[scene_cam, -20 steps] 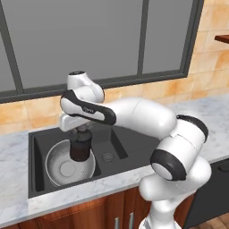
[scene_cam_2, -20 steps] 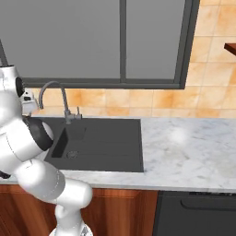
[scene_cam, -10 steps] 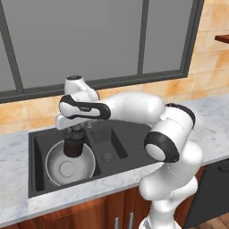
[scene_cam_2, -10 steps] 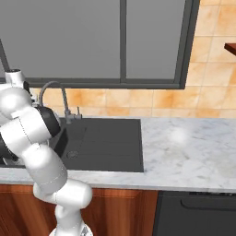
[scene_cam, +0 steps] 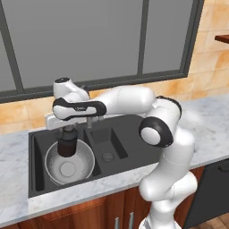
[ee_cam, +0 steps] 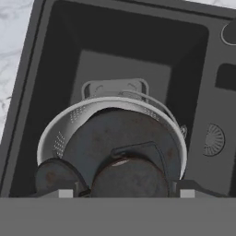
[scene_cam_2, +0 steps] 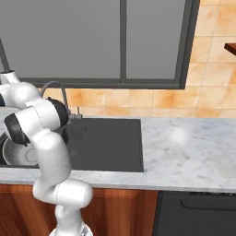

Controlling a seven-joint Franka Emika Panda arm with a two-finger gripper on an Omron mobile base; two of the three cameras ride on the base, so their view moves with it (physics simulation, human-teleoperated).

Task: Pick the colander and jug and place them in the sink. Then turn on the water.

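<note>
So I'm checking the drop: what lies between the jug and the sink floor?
The colander. In the left base view the jug, in the gripper, hangs over its bowl, which sits in the sink's left basin.

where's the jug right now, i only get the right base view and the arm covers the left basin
observer: left base view shows the jug gripped in the pincer, low over the colander.
operator: is the colander in the sink
observer: yes, it sits upright in the left basin of the sink.
operator: is the jug lined up with it
observer: hand view shows the jug's body within the colander's rim.
</note>
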